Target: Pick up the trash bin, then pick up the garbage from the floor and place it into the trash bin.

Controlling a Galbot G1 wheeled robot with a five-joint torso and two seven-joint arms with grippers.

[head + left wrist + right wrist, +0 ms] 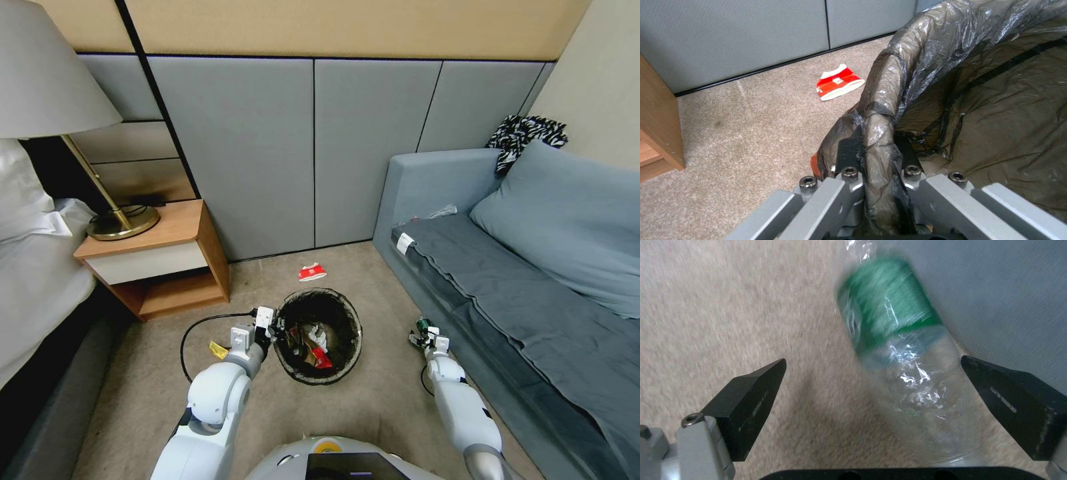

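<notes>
Clear green-labelled bottle (902,350) lies between the right gripper's (871,390) spread fingers; left gripper (876,156) pinches the trash bin (347,313) rim.

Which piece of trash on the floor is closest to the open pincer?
The clear bottle with the green label, between the right pincer's open fingers. The red-and-white wrapper lies farther off.

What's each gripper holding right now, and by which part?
The left gripper is clamped on the trash bin by its bag-covered rim. The right gripper holds nothing: its fingers are open around a clear bottle with a green label by the sofa.
</notes>
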